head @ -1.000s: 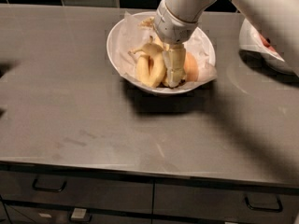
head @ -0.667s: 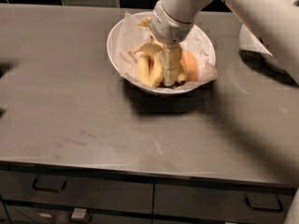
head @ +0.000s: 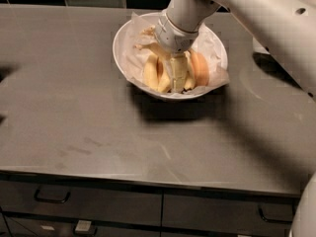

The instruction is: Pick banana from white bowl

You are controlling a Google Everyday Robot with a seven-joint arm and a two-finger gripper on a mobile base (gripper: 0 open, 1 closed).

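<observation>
Arm slants down; claw (head: 177, 77) in white bowl (head: 117, 48), at banana (head: 150, 72).

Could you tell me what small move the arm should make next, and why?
Probably stay low and close the fingers on the banana: the gripper sits low in the white bowl among the bananas, with crinkled paper close around.
</observation>
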